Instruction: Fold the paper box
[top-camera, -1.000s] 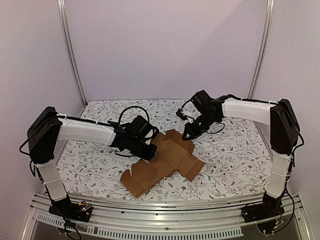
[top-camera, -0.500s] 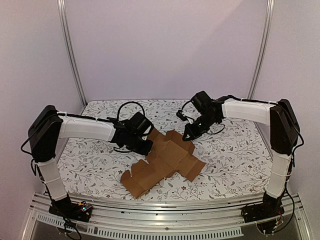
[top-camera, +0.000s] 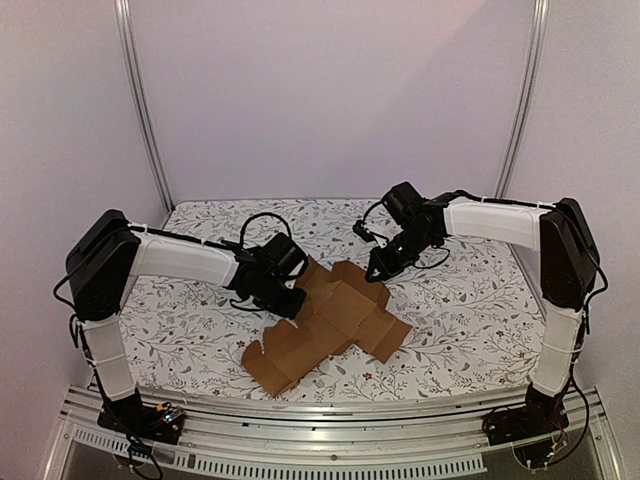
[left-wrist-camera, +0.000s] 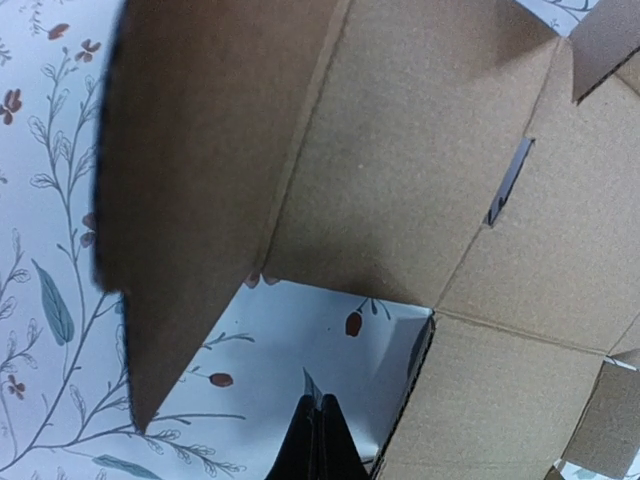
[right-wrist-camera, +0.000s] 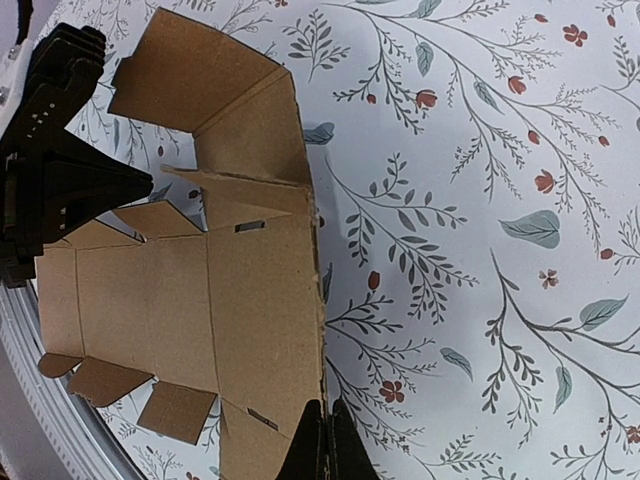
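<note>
The paper box (top-camera: 340, 318) lies as a brown die-cut sheet on the floral cloth, mostly flat. Its far-left flap (left-wrist-camera: 190, 170) stands up from the cloth. My left gripper (top-camera: 296, 306) is shut with nothing in it, at the sheet's left side. In the left wrist view its tips (left-wrist-camera: 322, 412) hover over bare cloth in the notch between the raised flap and a flat panel (left-wrist-camera: 430, 170). My right gripper (top-camera: 372, 273) is shut too. Its tips (right-wrist-camera: 325, 412) sit right at the sheet's far edge (right-wrist-camera: 318, 330), and whether they touch it cannot be told.
Floral tablecloth (top-camera: 470, 300) covers the table. Two metal posts (top-camera: 140, 100) rise at the back corners. An aluminium rail (top-camera: 330, 425) runs along the near edge. The left gripper's black body (right-wrist-camera: 55, 190) shows beside the sheet in the right wrist view.
My left gripper has drawn back a little toward the far left, uncovering the raised flap. The right arm has stayed still.
</note>
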